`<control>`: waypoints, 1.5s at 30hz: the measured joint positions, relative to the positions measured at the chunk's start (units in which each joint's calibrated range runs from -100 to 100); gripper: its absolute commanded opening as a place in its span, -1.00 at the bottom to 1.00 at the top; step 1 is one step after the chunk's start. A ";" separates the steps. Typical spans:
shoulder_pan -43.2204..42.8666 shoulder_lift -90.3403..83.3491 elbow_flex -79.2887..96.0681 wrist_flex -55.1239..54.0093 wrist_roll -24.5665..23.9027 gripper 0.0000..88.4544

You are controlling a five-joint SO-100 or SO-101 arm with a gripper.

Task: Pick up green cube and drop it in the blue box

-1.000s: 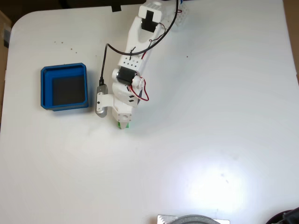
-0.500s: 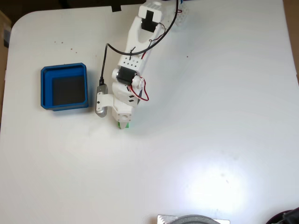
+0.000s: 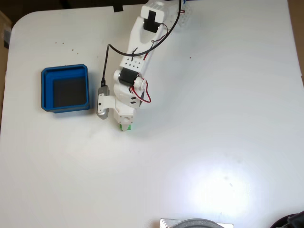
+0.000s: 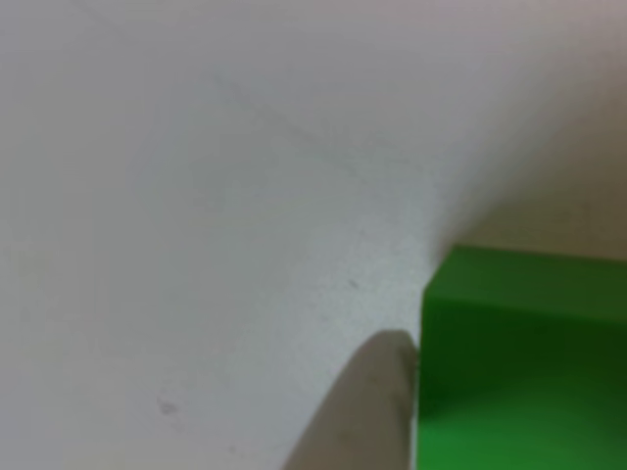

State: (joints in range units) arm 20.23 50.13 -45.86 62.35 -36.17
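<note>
Gripper (image 3: 126, 126) over green cube (image 3: 126, 127), grip unclear, on plain white table (image 3: 213, 118).

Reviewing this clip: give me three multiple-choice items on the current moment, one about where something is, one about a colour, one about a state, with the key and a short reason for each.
1. In the fixed view, where is the blue box relative to the gripper?
A. To its left
B. To its right
C. Directly beneath it

2. What colour is the inner floor of the blue box?
A. White
B. Dark black
C. Green

3. What is the state of the green cube?
A. Lying inside the blue box
B. At the gripper's tip, out on the white table
C. Stacked on the box's wall

Key: 1 A, the box sits near the left edge while the arm's tip is right of it. 2 B, the floor inside the blue walls is dark. 3 B, a green sliver shows at the arm's tip, and the close other view shows the cube beside a pale fingertip.
</note>
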 measured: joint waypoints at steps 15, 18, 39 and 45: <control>0.00 0.17 0.00 0.00 -0.05 -0.87; 0.00 0.17 0.00 0.00 -0.05 -0.92; 1.85 -3.26 0.00 0.33 -0.05 -0.95; 3.13 -4.26 0.00 0.58 -0.05 -0.95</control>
State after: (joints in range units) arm 23.36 45.86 -45.86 62.93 -36.21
